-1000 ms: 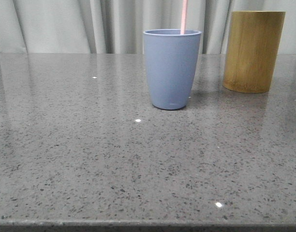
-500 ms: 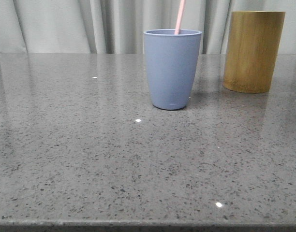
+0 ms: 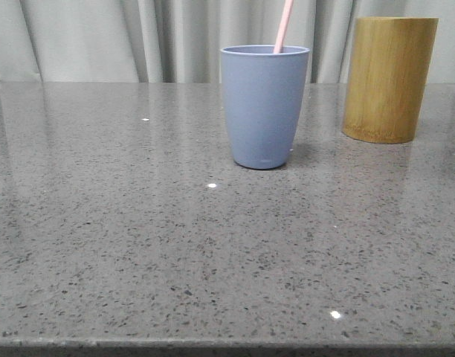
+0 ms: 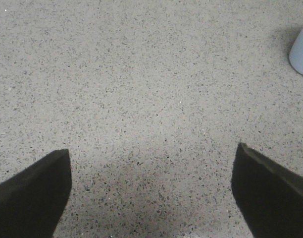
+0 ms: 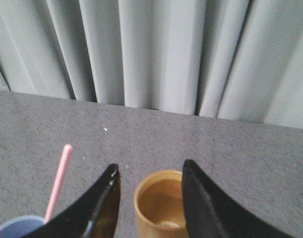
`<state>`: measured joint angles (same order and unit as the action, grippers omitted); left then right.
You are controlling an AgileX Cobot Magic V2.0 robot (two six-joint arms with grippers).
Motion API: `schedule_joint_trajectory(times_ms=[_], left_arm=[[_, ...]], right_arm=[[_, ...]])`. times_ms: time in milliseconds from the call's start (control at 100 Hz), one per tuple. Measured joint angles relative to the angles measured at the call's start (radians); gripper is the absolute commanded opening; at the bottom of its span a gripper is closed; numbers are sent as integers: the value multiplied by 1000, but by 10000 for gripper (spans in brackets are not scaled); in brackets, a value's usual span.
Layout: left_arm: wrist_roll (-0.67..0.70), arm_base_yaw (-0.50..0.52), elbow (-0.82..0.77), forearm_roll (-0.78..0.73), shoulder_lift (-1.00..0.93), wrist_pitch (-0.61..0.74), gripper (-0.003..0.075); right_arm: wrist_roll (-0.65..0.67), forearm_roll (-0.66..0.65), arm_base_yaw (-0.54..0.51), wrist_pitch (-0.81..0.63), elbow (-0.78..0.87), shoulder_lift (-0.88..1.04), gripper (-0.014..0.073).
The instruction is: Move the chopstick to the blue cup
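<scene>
Basically done: the gray table (image 3: 138, 253) carries the bamboo holder (image 3: 389, 78) and, just beside it, the blue cup (image 3: 264, 105), and the chopstick (image 3: 282, 26) stands in the cup, leaning on its rim. Right gripper (image 5: 149, 173) hangs above, jaws apart, holding nothing; the holder looks empty, though its bottom is dim. Left gripper (image 4: 151, 188) hovers spread wide over bare table. Left to do: retreat only.
</scene>
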<state>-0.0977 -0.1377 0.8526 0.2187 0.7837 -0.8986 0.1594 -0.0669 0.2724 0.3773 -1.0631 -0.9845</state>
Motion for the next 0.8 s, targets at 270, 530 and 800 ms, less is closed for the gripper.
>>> schedule_joint_trajectory(times_ms=[270, 530, 800], left_arm=[[0, 0, 0, 0, 0, -10, 629], [0, 0, 0, 0, 0, -12, 629], [0, 0, 0, 0, 0, -14, 629]], right_arm=[[-4, -48, -17, 230, 167, 262, 323], [26, -50, -17, 335, 289, 452, 321], [30, -58, -17, 431, 331, 498, 321]])
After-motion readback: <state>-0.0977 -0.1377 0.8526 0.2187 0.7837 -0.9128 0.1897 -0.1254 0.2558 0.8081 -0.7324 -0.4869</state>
